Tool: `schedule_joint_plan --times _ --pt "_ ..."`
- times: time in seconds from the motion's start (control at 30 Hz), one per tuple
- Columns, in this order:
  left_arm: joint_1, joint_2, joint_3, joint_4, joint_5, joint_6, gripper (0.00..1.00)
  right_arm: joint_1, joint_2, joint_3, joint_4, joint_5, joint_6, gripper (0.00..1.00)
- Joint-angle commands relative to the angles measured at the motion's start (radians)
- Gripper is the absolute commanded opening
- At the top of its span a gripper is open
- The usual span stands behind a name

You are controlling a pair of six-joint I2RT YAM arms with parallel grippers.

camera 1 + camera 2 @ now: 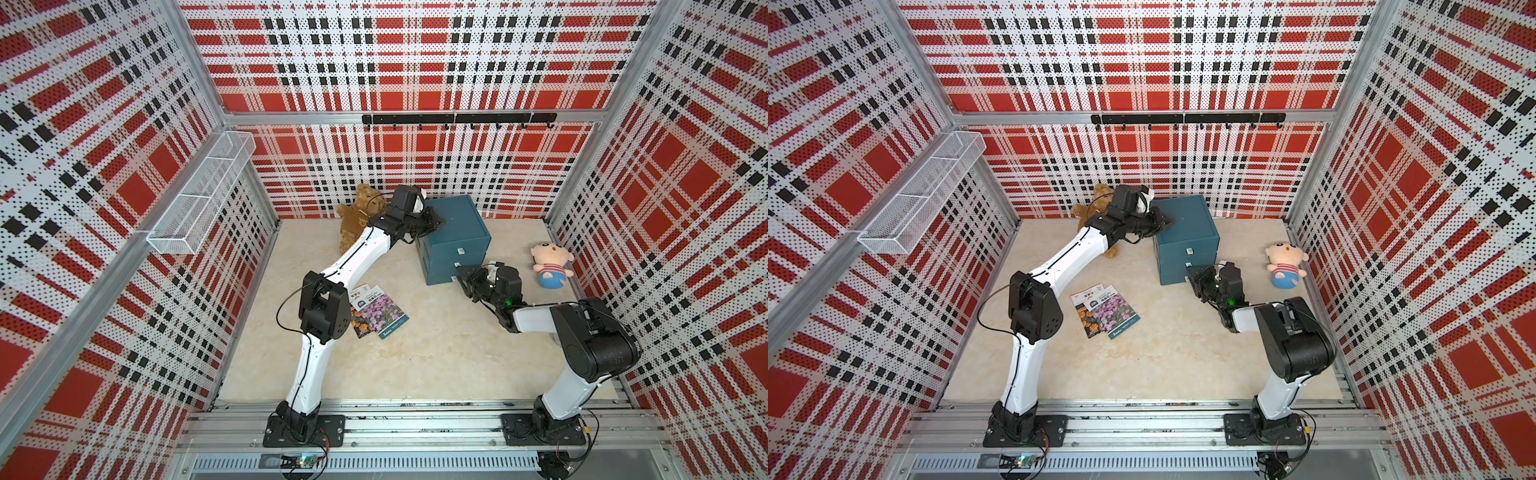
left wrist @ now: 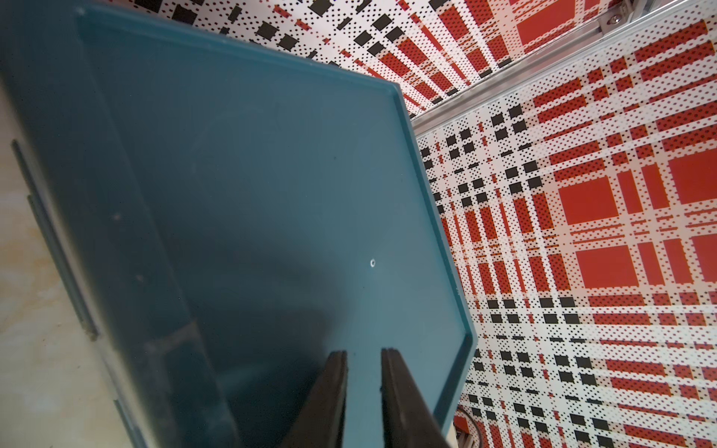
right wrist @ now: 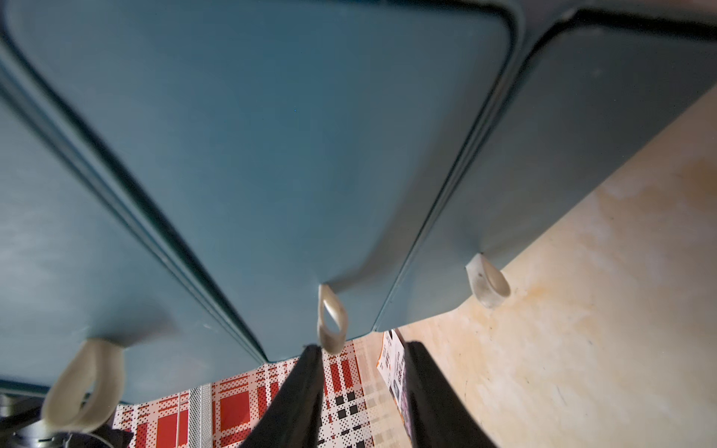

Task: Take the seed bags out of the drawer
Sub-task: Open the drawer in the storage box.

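Two seed bags lie overlapped on the table, a purple-flower one (image 1: 385,313) (image 1: 1116,313) over an orange-flower one (image 1: 360,326) (image 1: 1091,322). An edge of a seed bag (image 3: 392,364) shows in the right wrist view. The teal drawer cabinet (image 1: 453,224) (image 1: 1185,226) stands at the back with all three drawers pushed in. My left gripper (image 1: 439,223) (image 1: 1168,220) (image 2: 364,355) rests on the cabinet's top (image 2: 271,194), slightly open and holding nothing. My right gripper (image 1: 459,276) (image 1: 1190,274) (image 3: 362,347) is at the cabinet front, open. One of its fingertips touches the middle drawer's white loop handle (image 3: 331,322).
A brown teddy bear (image 1: 357,212) sits left of the cabinet behind my left arm. A pink plush doll (image 1: 550,264) sits to its right. A wire basket (image 1: 199,195) hangs on the left wall and a black hook rail (image 1: 457,119) on the back wall.
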State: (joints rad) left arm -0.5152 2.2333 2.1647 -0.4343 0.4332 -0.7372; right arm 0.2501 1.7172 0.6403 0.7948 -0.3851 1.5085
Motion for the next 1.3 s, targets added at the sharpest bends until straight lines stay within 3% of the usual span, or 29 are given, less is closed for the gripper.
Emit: schedule_joint_plan --times 0.0,0.3,0.63,0.8,1.27 --pt "0.009 0.035 -0.008 -0.038 -0.016 -0.002 0.23 -0.008 0.016 0.023 0.047 -0.012 0.000 0.40" --pt "0.010 0.034 -0.011 -0.039 -0.019 -0.004 0.23 -0.020 0.047 0.063 0.061 -0.019 0.010 0.36" --pt "0.010 0.035 -0.016 -0.039 -0.022 -0.004 0.23 -0.022 0.070 0.094 0.051 -0.035 0.022 0.00" --pt "0.009 0.035 -0.013 -0.039 -0.028 -0.005 0.23 -0.021 -0.012 0.025 0.013 -0.038 0.015 0.00" --pt "-0.001 0.032 -0.011 -0.030 -0.053 -0.005 0.23 -0.011 -0.426 -0.265 -0.244 -0.044 -0.025 0.00"
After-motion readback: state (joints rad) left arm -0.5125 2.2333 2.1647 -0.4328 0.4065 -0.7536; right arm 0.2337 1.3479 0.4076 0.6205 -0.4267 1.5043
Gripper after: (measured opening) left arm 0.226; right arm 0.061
